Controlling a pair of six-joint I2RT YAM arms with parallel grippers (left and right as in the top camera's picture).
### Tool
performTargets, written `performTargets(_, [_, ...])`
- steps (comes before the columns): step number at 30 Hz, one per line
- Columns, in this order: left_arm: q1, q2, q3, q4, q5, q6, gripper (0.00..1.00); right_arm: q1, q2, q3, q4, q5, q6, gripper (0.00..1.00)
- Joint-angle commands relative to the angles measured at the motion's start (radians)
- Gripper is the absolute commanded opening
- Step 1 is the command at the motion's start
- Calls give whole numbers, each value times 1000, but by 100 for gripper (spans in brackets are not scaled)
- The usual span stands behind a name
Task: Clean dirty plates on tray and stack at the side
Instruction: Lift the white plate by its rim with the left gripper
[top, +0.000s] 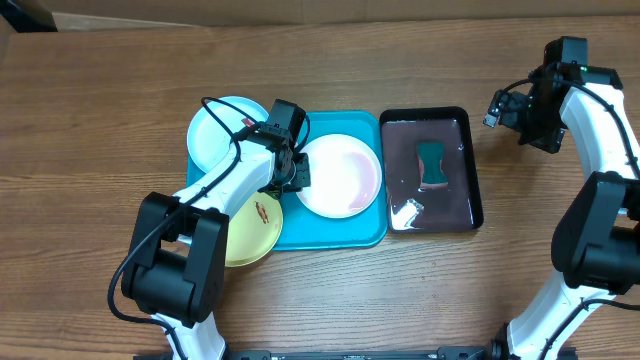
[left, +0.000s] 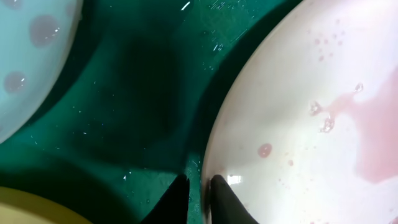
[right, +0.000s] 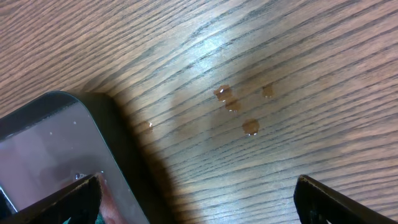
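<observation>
Since the left pincer (left: 199, 186) sits at the left rim of the white plate (top: 342, 176) with its fingers (left: 227, 199) nearly pressed together, one over the plate and one over the tray (top: 340, 232), read it as pinching that rim. The bite looks thin, so check it before you lift. The white plate lies flat in the tray's right half with a pink watery film across it, so expect it to be slick. Lift slowly and tilt it so the liquid runs into the tray, not onto the tabletop (top: 120, 70). The blue plate (top: 218, 130) is near at upper left. The yellow plate (top: 250, 235) is at lower left, hanging over the tray edge, with a red smear on it. Clear both when you swing. The right pincer (right: 198, 183) is spread wide and empty over bare wood by a corner of the black tray (top: 460, 200), apart from the sponge (top: 432, 163). My guess is you should send it for the sponge next, so it can wipe while the left holds the plate steady. The risks are the rim slipping out of the pinch or the plate nudging its neighbours.
</observation>
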Motion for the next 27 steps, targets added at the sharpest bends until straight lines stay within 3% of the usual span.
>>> performTargets(1, [-3, 0, -16, 5, -14, -8, 12, -3, -24, 14, 2, -2, 3, 100])
performTargets(5, [-3, 0, -16, 5, -14, -8, 4, -3, -24, 14, 2, -2, 3, 100])
performTargets(16, [63, -10, 154, -115, -6, -2, 4, -3, -24, 14, 2, -2, 3, 100])
performTargets(23, [70, -10, 340, -222, -6, 107, 4, -3, -24, 14, 2, -2, 3, 100])
performTargets(27, [69, -12, 428, -269, -6, 109, 4, -3, -24, 14, 3, -2, 3, 100])
